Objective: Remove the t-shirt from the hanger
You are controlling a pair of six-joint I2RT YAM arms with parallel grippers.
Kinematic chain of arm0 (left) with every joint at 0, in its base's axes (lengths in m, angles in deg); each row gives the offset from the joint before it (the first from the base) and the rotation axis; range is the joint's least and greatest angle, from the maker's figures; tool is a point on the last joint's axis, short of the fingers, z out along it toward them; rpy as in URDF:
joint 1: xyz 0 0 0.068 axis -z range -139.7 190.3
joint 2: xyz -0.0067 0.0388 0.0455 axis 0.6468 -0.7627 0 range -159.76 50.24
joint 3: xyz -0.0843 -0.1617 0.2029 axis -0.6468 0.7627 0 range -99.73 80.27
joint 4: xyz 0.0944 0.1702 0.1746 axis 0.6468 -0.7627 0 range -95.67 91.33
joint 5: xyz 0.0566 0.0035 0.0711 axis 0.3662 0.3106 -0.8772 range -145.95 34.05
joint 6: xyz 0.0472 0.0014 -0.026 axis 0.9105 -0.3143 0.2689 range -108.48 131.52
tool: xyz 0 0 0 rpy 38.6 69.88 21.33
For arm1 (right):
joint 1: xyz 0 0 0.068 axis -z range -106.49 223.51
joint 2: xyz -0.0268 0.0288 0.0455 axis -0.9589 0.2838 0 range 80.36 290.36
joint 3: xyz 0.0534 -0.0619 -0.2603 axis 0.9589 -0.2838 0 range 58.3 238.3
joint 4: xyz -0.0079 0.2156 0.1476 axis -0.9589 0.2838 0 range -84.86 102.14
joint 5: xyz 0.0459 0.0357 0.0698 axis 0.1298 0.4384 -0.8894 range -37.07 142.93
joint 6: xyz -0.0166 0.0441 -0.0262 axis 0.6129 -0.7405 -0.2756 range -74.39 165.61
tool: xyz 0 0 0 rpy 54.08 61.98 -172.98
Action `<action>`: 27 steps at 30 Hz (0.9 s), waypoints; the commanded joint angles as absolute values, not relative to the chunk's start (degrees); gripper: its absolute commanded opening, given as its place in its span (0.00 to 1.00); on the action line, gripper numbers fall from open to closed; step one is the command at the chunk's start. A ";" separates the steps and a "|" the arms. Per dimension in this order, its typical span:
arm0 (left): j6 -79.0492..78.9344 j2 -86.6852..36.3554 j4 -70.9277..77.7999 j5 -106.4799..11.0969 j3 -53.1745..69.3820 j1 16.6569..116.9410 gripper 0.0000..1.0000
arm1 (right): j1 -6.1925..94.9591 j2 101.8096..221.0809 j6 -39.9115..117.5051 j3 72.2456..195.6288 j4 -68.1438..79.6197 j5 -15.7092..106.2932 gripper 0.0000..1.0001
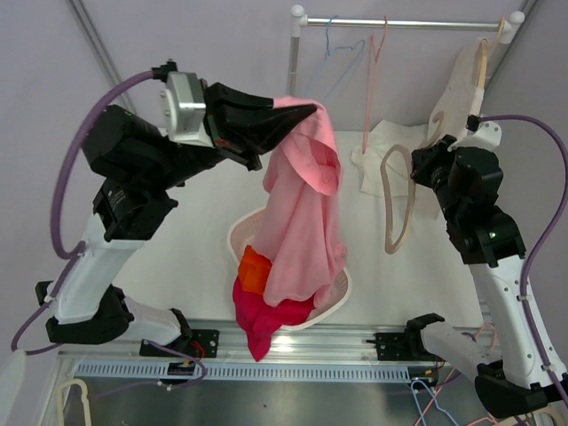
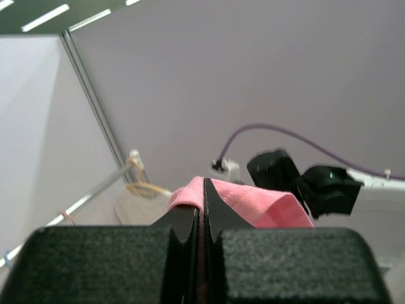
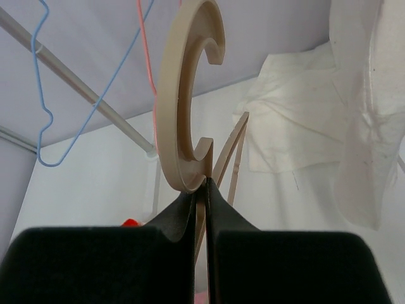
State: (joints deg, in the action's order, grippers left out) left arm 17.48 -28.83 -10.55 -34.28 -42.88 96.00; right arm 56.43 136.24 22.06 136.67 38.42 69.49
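Pinching the collar end of the pink t-shirt, my left gripper has its fingers pressed together on a fold of fabric; the left wrist view shows the pads shut with cloth poking out just past the tips. I hold it high so the shirt hangs full length, and its lower hem reaches down into the white basket on the table.

My right gripper is clamped on the beige hanger just below the hook, which curls up above the fingertips while the shoulder bars drop away beneath. From above, the hanger dangles bare from that gripper, off to the right of the shirt and not touching it. I judge the separation as good as done: the two arms are apart precisely so neither piece snags the other.

For room, there is a clear gap between shirt and hanger, and open tabletop to the left of the basket. The basket already holds an orange item and a magenta garment that spills over its near rim, so dropping the shirt straight down would pile it on those. Behind my right arm sits the rail with wire hangers, a white garment hung at its right end and a white cloth on the table below; I'd keep the hanger's hook away from that clutter.
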 commanded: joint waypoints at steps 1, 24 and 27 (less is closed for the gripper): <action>17.42 -25.01 -8.89 -36.43 -36.04 95.23 0.01 | 56.46 136.17 24.60 140.13 32.04 70.07 0.00; -21.96 -10.63 9.50 -65.31 59.55 95.49 0.01 | 60.76 155.76 39.37 150.91 10.94 61.14 0.00; -22.23 -23.91 12.66 -56.94 56.29 96.28 0.01 | 63.75 162.88 41.73 156.54 11.65 49.10 0.00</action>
State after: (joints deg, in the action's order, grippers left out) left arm -18.17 -15.25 12.23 -66.46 58.80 95.48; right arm 61.83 158.97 38.69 150.64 16.45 60.55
